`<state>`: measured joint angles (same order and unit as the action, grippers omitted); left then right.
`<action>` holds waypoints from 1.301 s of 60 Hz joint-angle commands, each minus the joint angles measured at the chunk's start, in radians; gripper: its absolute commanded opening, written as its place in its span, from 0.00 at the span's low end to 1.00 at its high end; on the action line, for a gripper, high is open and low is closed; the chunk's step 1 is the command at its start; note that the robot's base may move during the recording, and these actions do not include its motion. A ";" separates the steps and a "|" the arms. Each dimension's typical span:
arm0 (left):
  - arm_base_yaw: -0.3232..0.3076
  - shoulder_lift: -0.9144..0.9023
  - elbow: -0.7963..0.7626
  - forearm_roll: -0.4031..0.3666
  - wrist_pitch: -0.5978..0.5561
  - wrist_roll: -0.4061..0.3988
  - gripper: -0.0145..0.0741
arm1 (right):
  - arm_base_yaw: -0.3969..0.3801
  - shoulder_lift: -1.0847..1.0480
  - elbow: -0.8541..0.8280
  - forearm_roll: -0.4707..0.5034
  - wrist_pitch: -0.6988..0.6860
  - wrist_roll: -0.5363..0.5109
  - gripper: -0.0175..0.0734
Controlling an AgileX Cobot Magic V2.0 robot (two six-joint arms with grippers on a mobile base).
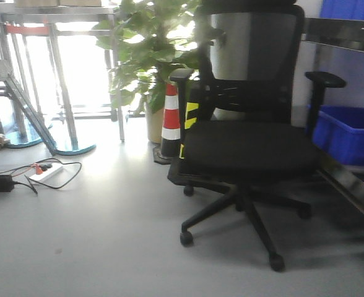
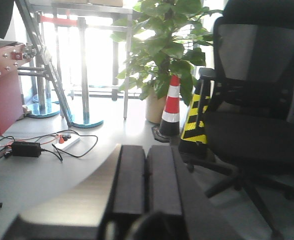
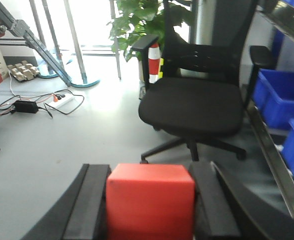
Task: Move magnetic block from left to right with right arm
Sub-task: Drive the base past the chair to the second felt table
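Observation:
The magnetic block [image 3: 150, 202], a bright-red cube, fills the gap between the two black fingers of my right gripper [image 3: 150, 170], which is shut on it and held up above the floor. In the left wrist view my left gripper [image 2: 146, 150] is shut, its two black fingers [image 2: 130, 180] pressed flat together with nothing between them. Neither gripper nor the block shows in the front view.
A black office chair [image 1: 250, 142] stands ahead, with an orange-white cone [image 1: 171, 120] and a potted plant [image 1: 151, 49] behind it. Blue bins [image 1: 349, 133] sit at the right on a metal rack. A power strip and cables [image 1: 43, 173] lie on the grey floor at left.

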<state>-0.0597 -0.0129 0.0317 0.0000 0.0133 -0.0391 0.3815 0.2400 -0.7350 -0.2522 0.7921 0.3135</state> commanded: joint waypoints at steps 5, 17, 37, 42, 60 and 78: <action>0.002 -0.016 0.009 0.000 -0.090 -0.008 0.03 | -0.005 0.019 -0.029 -0.019 -0.091 -0.010 0.35; 0.002 -0.016 0.009 0.000 -0.090 -0.008 0.03 | -0.005 0.019 -0.029 -0.019 -0.091 -0.010 0.35; 0.002 -0.016 0.009 0.000 -0.090 -0.008 0.03 | -0.005 0.019 -0.029 -0.019 -0.091 -0.010 0.35; 0.002 -0.016 0.009 0.000 -0.090 -0.008 0.03 | -0.005 0.019 -0.029 -0.019 -0.091 -0.010 0.35; 0.002 -0.016 0.009 0.000 -0.090 -0.008 0.03 | -0.005 0.019 -0.029 -0.019 -0.091 -0.010 0.35; 0.002 -0.016 0.009 0.000 -0.090 -0.008 0.03 | -0.005 0.019 -0.029 -0.019 -0.091 -0.010 0.35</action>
<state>-0.0597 -0.0129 0.0317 0.0000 0.0133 -0.0391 0.3815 0.2400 -0.7350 -0.2522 0.7921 0.3135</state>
